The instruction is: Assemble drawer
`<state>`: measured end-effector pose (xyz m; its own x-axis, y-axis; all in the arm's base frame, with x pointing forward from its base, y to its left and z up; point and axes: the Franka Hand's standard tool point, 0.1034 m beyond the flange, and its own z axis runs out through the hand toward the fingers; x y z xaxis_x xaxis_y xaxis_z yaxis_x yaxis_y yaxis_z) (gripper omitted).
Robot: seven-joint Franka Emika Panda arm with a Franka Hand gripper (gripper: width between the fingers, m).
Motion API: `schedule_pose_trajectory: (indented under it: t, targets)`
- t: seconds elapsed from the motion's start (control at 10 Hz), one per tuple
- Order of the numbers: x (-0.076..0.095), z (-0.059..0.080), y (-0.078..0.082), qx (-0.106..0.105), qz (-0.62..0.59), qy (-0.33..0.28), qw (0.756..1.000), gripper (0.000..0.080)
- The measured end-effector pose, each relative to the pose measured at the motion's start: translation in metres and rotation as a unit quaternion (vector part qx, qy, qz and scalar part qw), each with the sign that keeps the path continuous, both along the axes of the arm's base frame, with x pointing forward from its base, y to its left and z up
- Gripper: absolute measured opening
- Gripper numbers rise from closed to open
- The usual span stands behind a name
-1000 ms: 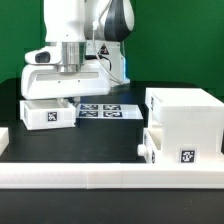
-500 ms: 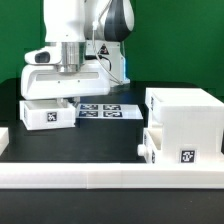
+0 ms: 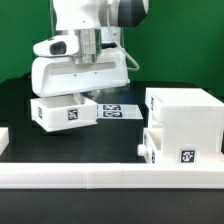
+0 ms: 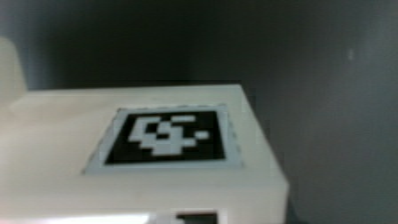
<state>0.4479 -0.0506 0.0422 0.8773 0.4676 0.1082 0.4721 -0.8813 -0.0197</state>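
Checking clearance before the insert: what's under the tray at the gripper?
The tray looks tilted, over black table; the marker board lies beside it. The gripper is mostly hidden, and the tray's underside can't be seen.

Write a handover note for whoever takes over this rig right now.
Hand: over the loose tray at the exterior view's left; the tray sits tilted, seemingly lifted. The fingers are hidden, so the grip cannot be confirmed.
Housing: on the table at the exterior view's right.
Second tray: sticking out of the housing's lower front, not fully in.
Marker board: flat between them.
Left: insert the loose tray and seat the second.
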Motion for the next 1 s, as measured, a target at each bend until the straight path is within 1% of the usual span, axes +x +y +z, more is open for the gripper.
schedule_pose_trajectory:
  t: [0.1, 0.2, 0.3, 0.4, 0.6, 0.8, 0.9, 1.0]
  targets:
    - [0.013, 0.004, 0.009, 0.002, 0.015, 0.002, 1.000, 0.0041]
    - [0.020, 0.007, 0.014, -0.001, 0.027, -0.006, 1.000, 0.0041]
    - [0.015, 0.004, 0.011, -0.001, 0.023, -0.001, 1.000, 0.0041]
    - [0.014, 0.003, 0.010, -0.003, 0.043, -0.001, 0.999, 0.0041]
    - [0.015, 0.003, 0.010, -0.009, 0.114, -0.005, 0.993, 0.0041]
    - [0.033, 0.007, 0.014, -0.021, 0.227, -0.007, 0.974, 0.0041]
    - [0.042, 0.007, 0.018, -0.025, 0.258, -0.006, 0.966, 0.0041]
    - [0.051, 0.011, 0.020, -0.030, 0.297, -0.007, 0.954, 0.0041]
